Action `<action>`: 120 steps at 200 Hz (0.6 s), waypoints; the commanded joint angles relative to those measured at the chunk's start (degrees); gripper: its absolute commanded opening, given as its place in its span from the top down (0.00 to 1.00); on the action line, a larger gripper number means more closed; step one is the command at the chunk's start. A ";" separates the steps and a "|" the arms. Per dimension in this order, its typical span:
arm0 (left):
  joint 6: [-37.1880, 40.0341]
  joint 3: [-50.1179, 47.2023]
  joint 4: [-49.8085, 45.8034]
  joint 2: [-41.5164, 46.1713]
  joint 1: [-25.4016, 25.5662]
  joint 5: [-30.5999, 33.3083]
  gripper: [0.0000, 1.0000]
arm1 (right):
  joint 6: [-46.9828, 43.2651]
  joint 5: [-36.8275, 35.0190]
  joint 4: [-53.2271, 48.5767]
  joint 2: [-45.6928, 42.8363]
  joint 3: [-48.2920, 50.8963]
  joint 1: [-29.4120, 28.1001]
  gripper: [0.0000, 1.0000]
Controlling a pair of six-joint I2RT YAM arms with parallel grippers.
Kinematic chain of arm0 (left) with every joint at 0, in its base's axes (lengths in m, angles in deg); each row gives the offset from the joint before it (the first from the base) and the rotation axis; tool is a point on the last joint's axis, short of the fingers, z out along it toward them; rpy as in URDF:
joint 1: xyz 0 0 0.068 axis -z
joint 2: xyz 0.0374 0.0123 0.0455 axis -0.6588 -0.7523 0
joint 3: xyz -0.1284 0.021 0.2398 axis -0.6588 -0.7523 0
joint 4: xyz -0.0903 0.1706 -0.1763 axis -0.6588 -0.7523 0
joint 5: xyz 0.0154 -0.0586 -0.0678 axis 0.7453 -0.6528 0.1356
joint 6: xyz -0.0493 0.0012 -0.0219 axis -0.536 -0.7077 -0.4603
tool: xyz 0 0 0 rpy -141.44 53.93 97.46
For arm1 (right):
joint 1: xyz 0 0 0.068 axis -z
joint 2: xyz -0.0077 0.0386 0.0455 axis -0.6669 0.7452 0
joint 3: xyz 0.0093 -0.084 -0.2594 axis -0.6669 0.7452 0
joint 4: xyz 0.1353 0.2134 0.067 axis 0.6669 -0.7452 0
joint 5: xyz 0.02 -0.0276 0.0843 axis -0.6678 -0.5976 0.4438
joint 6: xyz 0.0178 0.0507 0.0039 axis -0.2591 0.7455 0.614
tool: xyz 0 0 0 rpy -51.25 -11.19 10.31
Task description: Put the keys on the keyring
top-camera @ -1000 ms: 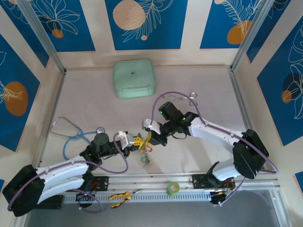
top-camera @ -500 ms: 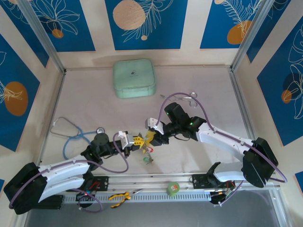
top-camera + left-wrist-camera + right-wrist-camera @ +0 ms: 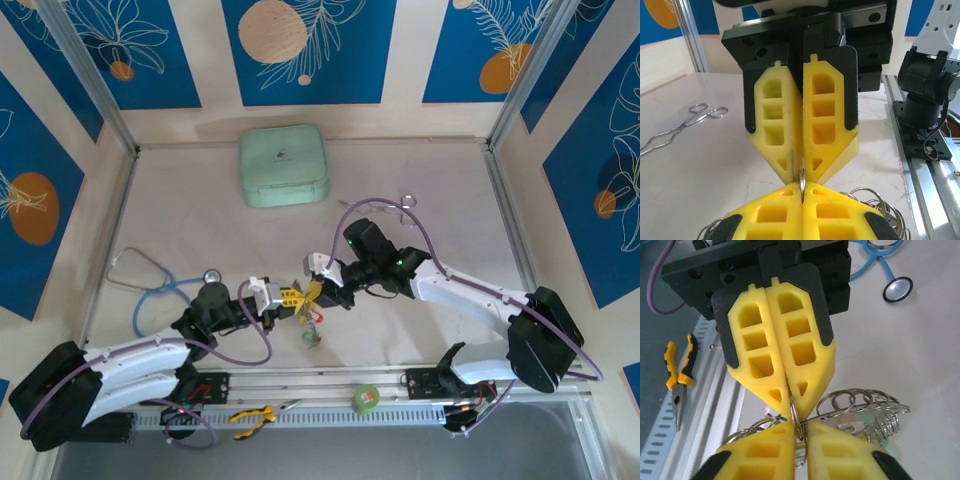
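From above, the left gripper [image 3: 290, 298] and right gripper [image 3: 322, 291] meet tip to tip over the table [image 3: 200, 230], with the keys [image 3: 311, 312] bunched at that meeting point. My wrist cameras add detail. The keyring [image 3: 796, 421] stands edge-on right at the tips, the left fingers are pinched closed on it, the right ones are still closing around it, and small wire rings [image 3: 860, 402] cluster just beside.

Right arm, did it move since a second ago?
Yes. The right arm swung its elbow out to the right, then eased back slightly. The left gripper pinches the keyring and the right gripper is still closing around it, tip to tip. The left arm, stethoscope and green case stayed put.
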 commanded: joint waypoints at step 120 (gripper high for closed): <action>6.75 7.76 -18.79 2.54 0.25 2.85 0.81 | -13.54 -17.02 -24.43 5.07 -15.72 -6.94 1.00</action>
